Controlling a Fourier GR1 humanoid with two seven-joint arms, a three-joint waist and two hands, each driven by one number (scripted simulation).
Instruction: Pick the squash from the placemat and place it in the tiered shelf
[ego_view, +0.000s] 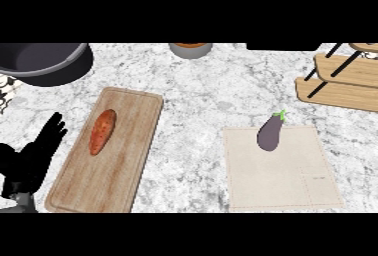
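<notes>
A dark purple vegetable with a green stem (269, 132), shaped like an eggplant, lies on the far edge of the beige placemat (284, 180) at the right of the counter. Beyond it, at the upper right corner, stands the wooden tiered shelf (347, 92) with black struts. My left hand (31, 162) shows at the lower left edge, fingers straight and pointing up, holding nothing and far from the vegetable. My right hand does not show.
A long wooden cutting board (122, 165) lies left of centre with an orange sweet potato (102, 131) on it. A dark pot (44, 62) stands at the upper left. A grey cup (190, 49) sits at the top edge.
</notes>
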